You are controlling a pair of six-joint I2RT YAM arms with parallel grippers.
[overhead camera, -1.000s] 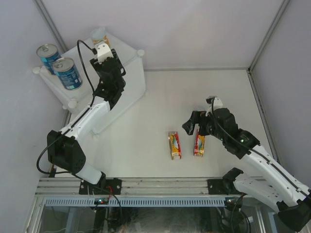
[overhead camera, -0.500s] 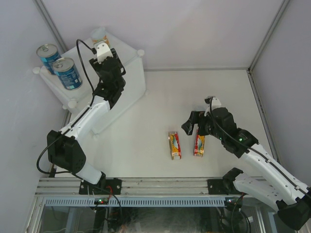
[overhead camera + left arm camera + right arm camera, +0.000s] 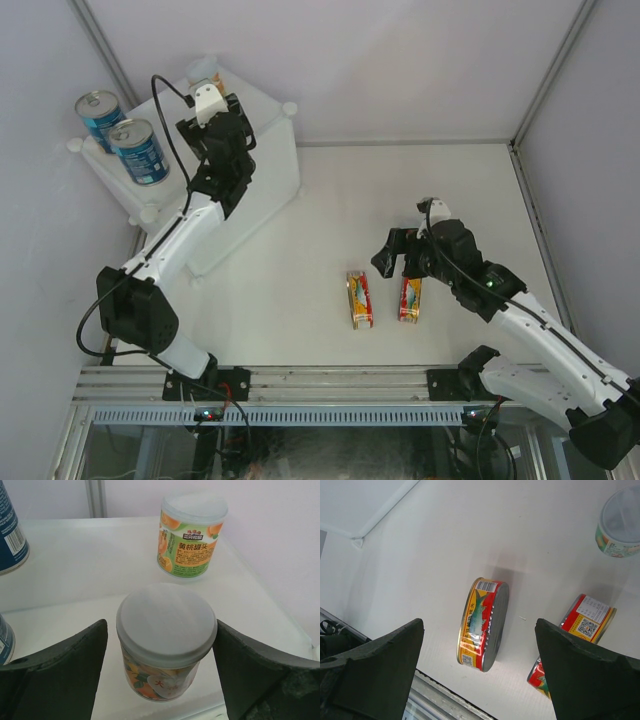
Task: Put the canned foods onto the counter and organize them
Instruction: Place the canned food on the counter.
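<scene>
The counter (image 3: 270,150) is a white box at the far left. Two tall blue cans (image 3: 100,112) (image 3: 141,150) and a small green-labelled can (image 3: 203,70) stand on it. My left gripper (image 3: 213,130) hangs over the box top, open. In the left wrist view its jaws (image 3: 160,630) stand either side of a small white-lidded can (image 3: 166,615), which rests on the box. My right gripper (image 3: 398,260) is open above two oval red-and-yellow tins (image 3: 359,298) (image 3: 410,298). In the right wrist view one tin (image 3: 485,610) lies between the fingers and the other (image 3: 580,630) to the right.
A third small can (image 3: 620,525) stands on the tabletop beyond the tins in the right wrist view; the right arm hides it from above. In the left wrist view the green-labelled can (image 3: 192,535) is ahead and a blue can (image 3: 10,530) is at the left edge. Walls enclose the table.
My left gripper has shifted slightly toward the back of the counter. My right gripper has edged a little left over the tins. The cans have not moved.
</scene>
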